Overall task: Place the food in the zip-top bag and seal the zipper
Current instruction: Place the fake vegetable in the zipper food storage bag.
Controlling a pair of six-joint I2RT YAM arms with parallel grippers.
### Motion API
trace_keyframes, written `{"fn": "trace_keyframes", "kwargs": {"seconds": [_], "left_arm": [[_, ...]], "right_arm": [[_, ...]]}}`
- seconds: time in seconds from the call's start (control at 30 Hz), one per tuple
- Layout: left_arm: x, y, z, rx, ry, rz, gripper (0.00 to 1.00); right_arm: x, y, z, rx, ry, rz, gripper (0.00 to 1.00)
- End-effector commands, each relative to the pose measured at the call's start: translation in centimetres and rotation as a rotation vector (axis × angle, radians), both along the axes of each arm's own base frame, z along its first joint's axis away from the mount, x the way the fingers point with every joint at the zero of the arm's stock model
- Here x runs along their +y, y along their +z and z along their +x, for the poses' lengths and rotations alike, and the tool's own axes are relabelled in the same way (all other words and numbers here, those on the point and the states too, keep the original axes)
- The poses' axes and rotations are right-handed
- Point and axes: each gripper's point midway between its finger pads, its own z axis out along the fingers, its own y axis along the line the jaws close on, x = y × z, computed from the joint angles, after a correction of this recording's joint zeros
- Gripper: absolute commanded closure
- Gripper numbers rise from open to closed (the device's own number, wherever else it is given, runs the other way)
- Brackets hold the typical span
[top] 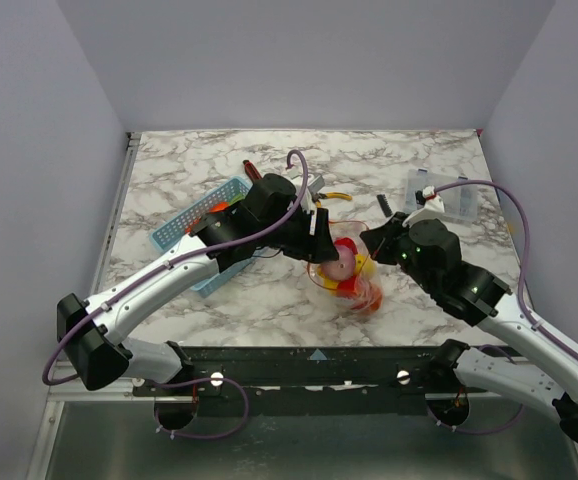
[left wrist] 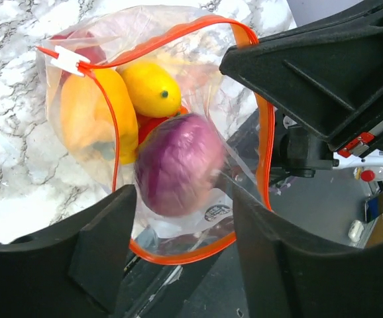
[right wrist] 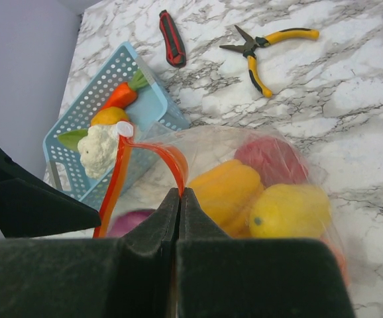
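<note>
Purple food (left wrist: 178,162) seemingly just past left pincer (left wrist: 183,199)

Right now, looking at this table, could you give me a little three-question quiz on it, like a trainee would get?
1. True or false: the zip-top bag is already sealed.
2. Which of these lies in the blue basket? A) pliers B) cauliflower C) red-handled knife
3. Fill in: the right gripper is shut on the bag's orange-red ____.

Key:
1. False: its mouth gapes open.
2. B.
3. zipper.
</note>
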Motion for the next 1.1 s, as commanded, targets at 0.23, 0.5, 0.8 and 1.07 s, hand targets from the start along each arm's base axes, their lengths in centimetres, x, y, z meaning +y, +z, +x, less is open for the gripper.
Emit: {"fn": "trace_keyframes", "kwargs": {"seconds": [0.23,0.5,0.8,1.07], "left_arm": [[0.9,1.6,-0.1,-0.064,-0.007,-0.002,0.31],[5.6,3.0,2.8,-0.157,0.133,0.028,0.30],[16.1,1.3,9.6,-0.235,0.469,0.144,0.30],[25.0,-4.1,16.0,-0.228,0.712,0.512,0.31]], "right_arm": [[0.1,-0.5,0.1,-0.005,-0.003,-0.002,1.00],[-0.2,-0.3,0.1,-0.009,-0.007,-0.009,1.00],[-0.2,-0.1,0.1,-0.011,-0.004,-0.026,1.00],[-0.2,-0.2,0.1,-0.008,0.000,-0.034,1.00]]}}
